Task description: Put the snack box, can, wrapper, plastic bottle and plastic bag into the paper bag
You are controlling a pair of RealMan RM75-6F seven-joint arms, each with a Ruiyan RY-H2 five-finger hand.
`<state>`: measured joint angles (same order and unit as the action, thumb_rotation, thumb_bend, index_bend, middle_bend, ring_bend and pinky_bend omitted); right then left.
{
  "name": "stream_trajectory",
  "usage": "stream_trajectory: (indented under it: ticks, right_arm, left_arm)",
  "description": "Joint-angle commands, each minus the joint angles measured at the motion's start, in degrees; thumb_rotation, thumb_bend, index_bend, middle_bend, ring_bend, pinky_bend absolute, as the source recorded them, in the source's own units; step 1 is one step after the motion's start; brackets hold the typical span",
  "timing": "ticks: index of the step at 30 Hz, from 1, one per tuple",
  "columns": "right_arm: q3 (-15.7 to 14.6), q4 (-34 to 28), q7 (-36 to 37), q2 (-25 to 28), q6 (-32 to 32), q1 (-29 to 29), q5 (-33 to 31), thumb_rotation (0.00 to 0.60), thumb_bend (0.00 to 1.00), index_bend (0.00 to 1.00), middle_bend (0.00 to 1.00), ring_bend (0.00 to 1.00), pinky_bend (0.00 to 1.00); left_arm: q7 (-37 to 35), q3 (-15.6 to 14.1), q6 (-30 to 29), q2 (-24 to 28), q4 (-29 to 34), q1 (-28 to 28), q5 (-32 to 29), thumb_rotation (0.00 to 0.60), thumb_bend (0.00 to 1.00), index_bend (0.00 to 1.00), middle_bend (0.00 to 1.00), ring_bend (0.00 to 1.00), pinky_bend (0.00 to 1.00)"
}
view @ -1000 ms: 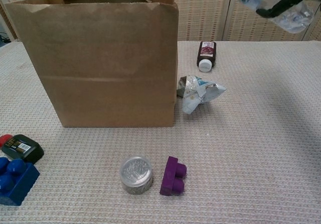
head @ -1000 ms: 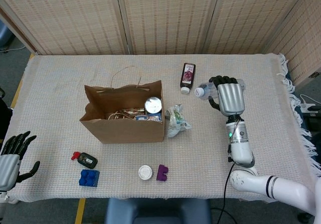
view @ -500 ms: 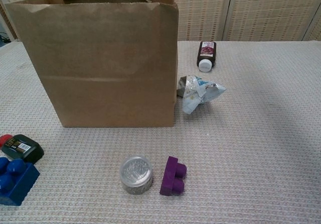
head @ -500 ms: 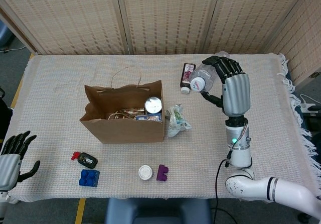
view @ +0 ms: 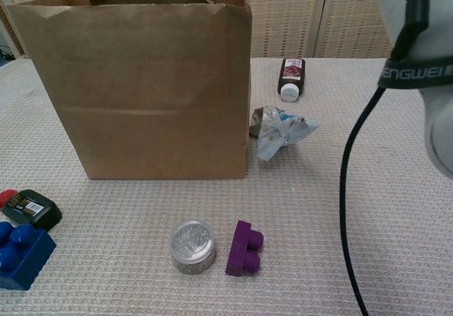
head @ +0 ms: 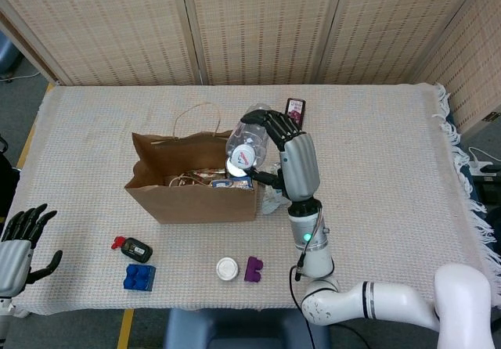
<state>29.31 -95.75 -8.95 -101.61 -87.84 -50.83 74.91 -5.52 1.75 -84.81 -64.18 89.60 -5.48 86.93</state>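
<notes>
In the head view, we are seeing the right hand (head: 291, 161) gripping the clear crumpled plastic bottle (head: 247, 142), fingers curled around its body, cap end tipped toward the bag. A second ago this hand was holding the bottle far out over the right of the woven beige surface (head: 391, 177); now it is hanging at the right rim of the open brown paper bag (head: 192, 185), so we are judging the drop to be close. Inside the bag, just left of the hand, one silver can top and what looks like one snack box are showing. One crumpled plastic bag or wrapper (head: 272, 200) is lying just below the hand, still outside. One dark small bottle (head: 295, 108) is lying beyond the hand. The left hand (head: 17, 243) is resting far left, fingers spread, holding nothing.

In the chest view, we are seeing only the right forearm (view: 425, 61) and its black cable; the hand itself is out of frame. Counting here: one paper bag, one crumpled wrapper, one dark bottle, one round silver tin (view: 192, 246), one purple block (view: 244, 248), one blue block (view: 21, 254), one black bottle with a red cap.
</notes>
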Motion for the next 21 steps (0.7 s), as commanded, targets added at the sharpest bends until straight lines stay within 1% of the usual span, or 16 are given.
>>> stream_trajectory:
  ticks: [1,8,16,21]
  right_arm:
    - [0.9,1.4,1.2,-2.7,0.9,-1.3,-1.8,0.600,0.29,0.55,0.50,0.52,0.62]
    - [1.5,2.7,2.5,-6.2,2.1,-1.8,-4.2,0.600,0.29,0.55,0.50,0.52,0.62]
    - [2.6,3.0,2.8,-8.5,3.4,-3.0,-4.8,0.600,0.29,0.54,0.50,0.52,0.62]
    - [2.3,2.6,1.7,-9.8,3.9,-3.3,-5.5,0.600,0.29,0.53,0.50,0.52,0.62]
  left_arm:
    - [0.0,0.0,0.0,0.0,0.0,0.0,0.0,0.600,0.37,0.11,0.00,0.00,0.00]
    - [-0.1,0.0,0.1,0.1,0.0,-0.1,0.0,0.600,0.37,0.11,0.00,0.00,0.00]
    - [-0.2,0.0,0.1,0.1,0.0,-0.1,0.0,0.600,0.37,0.11,0.00,0.00,0.00]
    - [-0.2,0.0,0.2,0.1,0.0,-0.1,0.0,0.600,0.37,0.11,0.00,0.00,0.00]
